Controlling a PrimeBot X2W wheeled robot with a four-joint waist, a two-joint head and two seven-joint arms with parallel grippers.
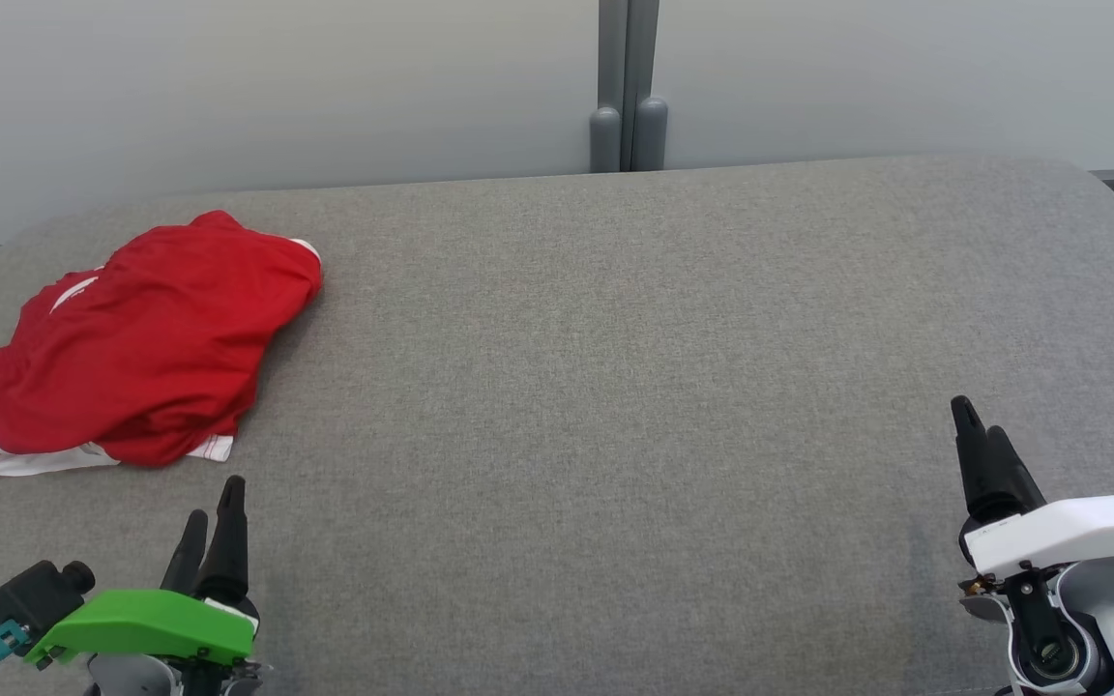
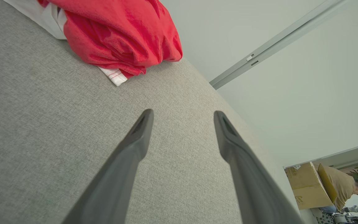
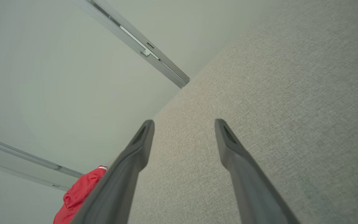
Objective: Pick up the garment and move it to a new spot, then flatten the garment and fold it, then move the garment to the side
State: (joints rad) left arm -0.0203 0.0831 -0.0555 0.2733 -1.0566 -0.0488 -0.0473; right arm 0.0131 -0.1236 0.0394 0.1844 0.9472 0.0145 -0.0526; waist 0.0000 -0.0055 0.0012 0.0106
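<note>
A red garment [image 1: 141,348] with white trim lies crumpled at the far left of the grey fabric surface [image 1: 615,387]. My left gripper [image 1: 211,512] hovers just in front of its near edge, open and empty. In the left wrist view the garment [image 2: 120,34] sits beyond the spread fingers, with the left gripper [image 2: 183,115] apart from it. My right gripper [image 1: 978,425] stands open and empty at the right side, far from the cloth. The right wrist view has the right gripper [image 3: 183,123] over bare fabric and a corner of the garment [image 3: 79,194] at the lower left.
A pale wall with a grey vertical post [image 1: 627,87] runs behind the surface. The surface's rounded back corners fall away at left and right. In the left wrist view a person [image 2: 346,186] bends beside a cardboard box [image 2: 306,186] in the distance.
</note>
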